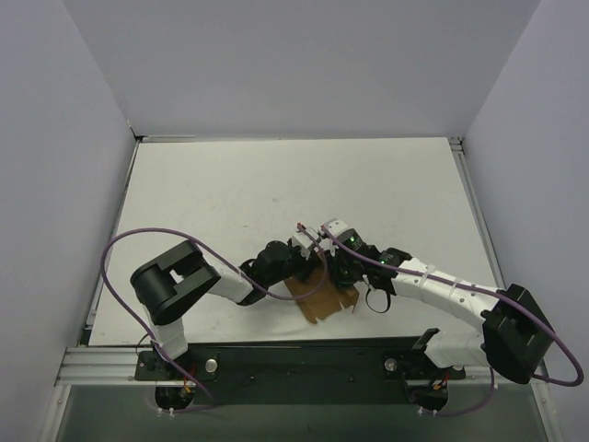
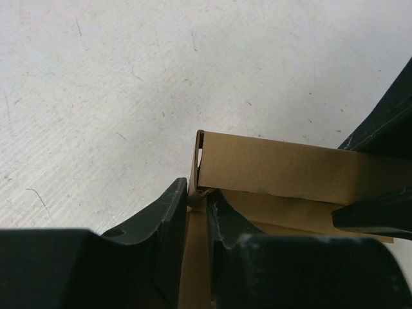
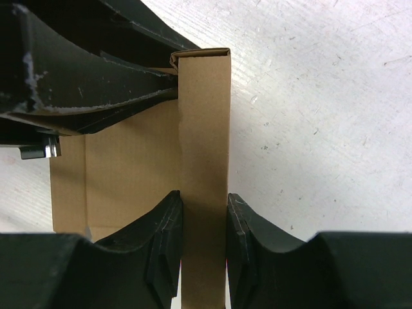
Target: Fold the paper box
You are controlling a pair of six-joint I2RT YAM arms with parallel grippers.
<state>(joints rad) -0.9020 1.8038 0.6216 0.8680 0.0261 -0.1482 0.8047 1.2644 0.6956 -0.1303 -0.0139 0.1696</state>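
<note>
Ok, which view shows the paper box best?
Right wrist: the paper box is close and sharp, one folded strip between the jaws, a flat panel beside it. Left wrist shows only a folded corner and one wall; the top view shows just a partly hidden brown patch.

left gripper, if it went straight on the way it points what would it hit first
The box: its folded-up wall stands right ahead of the left gripper, whose fingers pinch a flap. Past it probably only table, though depth is unclear.

White table [image 1: 230,193] (scuffed, scratched), pale walls [image 1: 304,64], metal rail [image 1: 101,368]
</note>
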